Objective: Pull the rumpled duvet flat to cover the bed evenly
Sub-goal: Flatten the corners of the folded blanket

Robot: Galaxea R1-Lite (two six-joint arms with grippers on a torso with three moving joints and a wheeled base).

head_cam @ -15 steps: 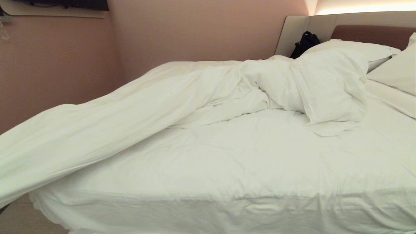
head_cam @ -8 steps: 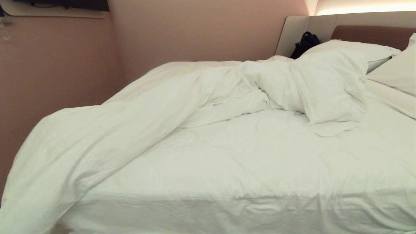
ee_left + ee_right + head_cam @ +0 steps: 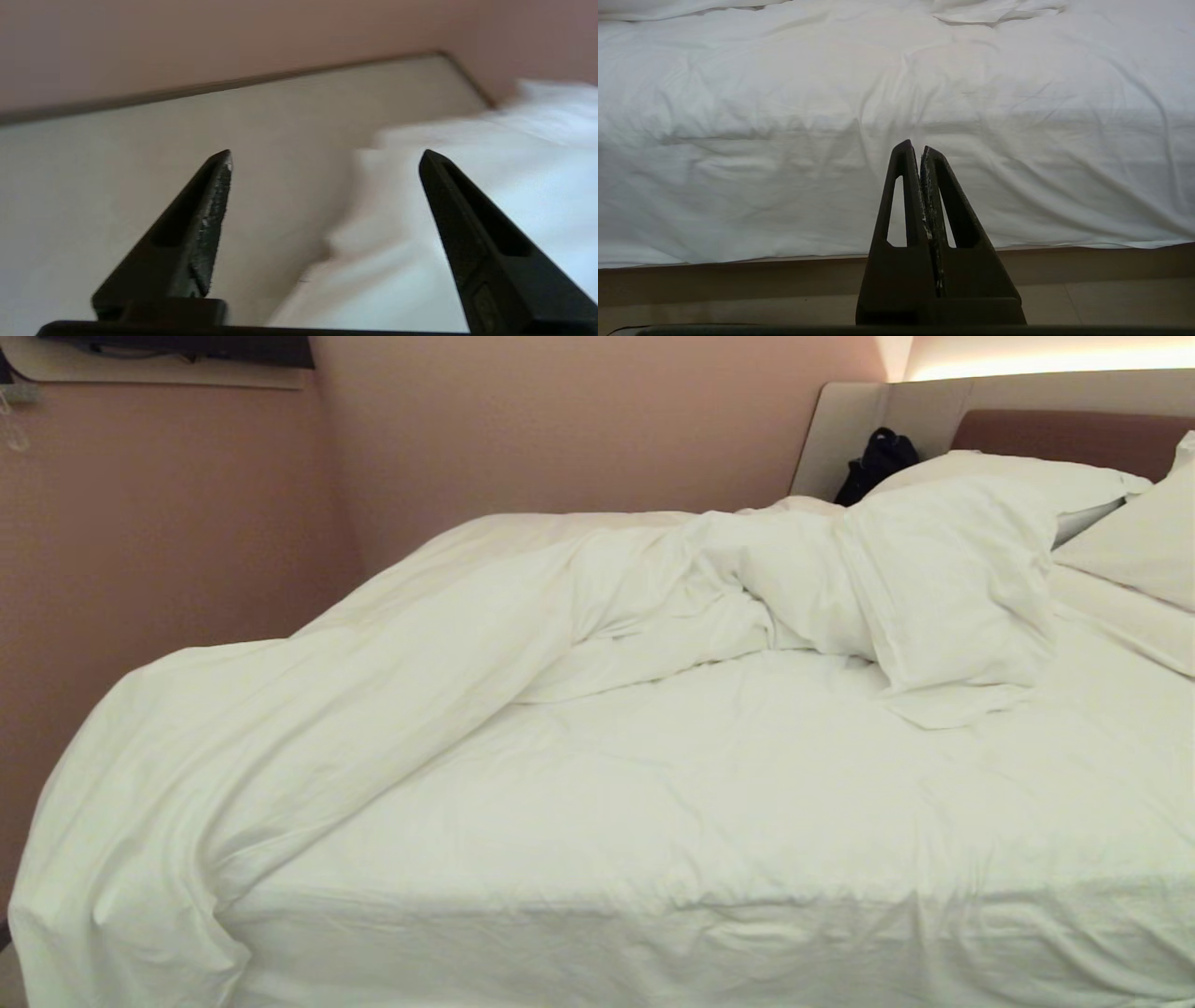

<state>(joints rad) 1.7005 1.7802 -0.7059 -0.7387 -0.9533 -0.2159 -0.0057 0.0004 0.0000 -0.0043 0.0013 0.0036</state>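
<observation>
The duvet [image 3: 392,663] lies in a rumpled band across the bed [image 3: 709,821], bunched against the pillows [image 3: 1018,485] at the headboard end and spilling over the bed's near left corner toward the floor [image 3: 117,177]. The left tool [image 3: 322,156] hangs beside that corner with its 2 fingers spread wide, gripping nothing. The right tool [image 3: 920,147], pinched together and empty, points at the bed's near edge.

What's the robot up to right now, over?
Left gripper open, empty. Right gripper shut, parked. Duvet bunched along bed, corner hanging off. Nothing blocking.
</observation>
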